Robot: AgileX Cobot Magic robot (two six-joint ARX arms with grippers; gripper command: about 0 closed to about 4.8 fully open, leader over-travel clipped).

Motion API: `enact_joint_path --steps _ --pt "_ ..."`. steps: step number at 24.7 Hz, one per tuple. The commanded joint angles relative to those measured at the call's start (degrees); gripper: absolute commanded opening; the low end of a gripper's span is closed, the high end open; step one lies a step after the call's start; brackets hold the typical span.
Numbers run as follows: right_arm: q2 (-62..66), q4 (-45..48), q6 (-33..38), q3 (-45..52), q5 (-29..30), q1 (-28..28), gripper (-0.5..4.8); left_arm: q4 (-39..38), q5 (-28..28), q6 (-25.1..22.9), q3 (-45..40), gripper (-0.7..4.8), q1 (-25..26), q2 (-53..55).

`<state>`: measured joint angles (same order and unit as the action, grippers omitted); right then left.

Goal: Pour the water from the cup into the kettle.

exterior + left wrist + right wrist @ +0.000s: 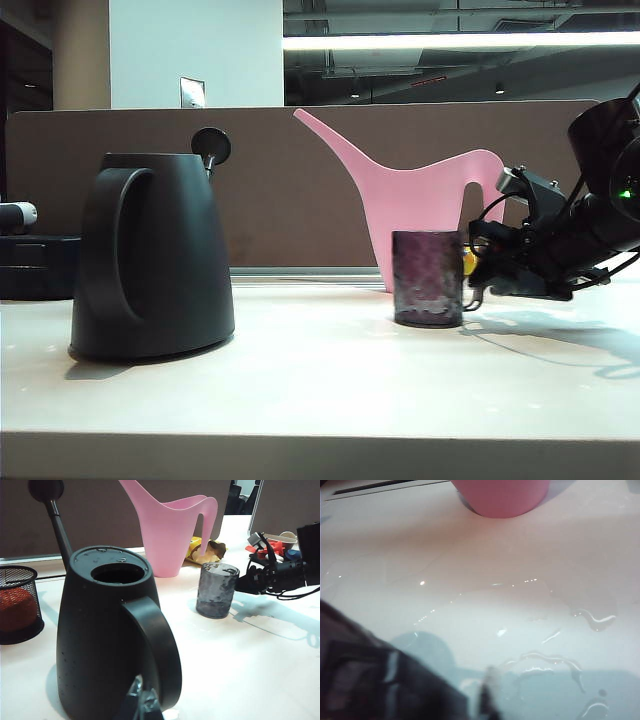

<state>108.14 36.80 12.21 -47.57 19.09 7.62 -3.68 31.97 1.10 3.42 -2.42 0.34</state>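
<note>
My right gripper sits low by the table's right edge, its jaws hidden (I can't tell their state). The small translucent purple dimpled cup stands upright just beside it, toward the large matte black kettle; my left gripper, shut, hangs beside that kettle.

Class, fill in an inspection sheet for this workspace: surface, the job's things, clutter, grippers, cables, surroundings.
Surface: pale table; water puddles on it.
Job's things: kettle upright, lid open; cup upright.
Clutter: pink watering can behind the cup; mesh basket; wrappers.
Grippers: right gripper beside the cup, grip unclear; left gripper beside the kettle, shut.
Cables: black wires on the right arm.
Surroundings: brown partition.
</note>
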Motion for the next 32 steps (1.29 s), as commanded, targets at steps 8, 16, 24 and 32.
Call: enact_joint_path --steps 8,16,24,32 --pt "-0.17 5.09 -0.02 -0.15 0.11 0.13 -0.08 0.74 0.28 0.0 0.24 -0.05 0.0 0.04" --pt "-0.7 6.32 -0.04 -0.15 0.37 0.13 -0.09 0.74 0.28 0.0 0.24 -0.05 0.0 0.04" --pt "-8.79 0.22 -3.37 -0.15 -0.02 0.61 -0.09 0.74 0.2 -0.02 0.24 -0.05 0.0 0.04" --pt "-16.92 -15.43 -10.05 -4.9 -5.46 5.97 -0.09 0.74 0.15 -0.04 0.24 -0.05 0.0 0.04"
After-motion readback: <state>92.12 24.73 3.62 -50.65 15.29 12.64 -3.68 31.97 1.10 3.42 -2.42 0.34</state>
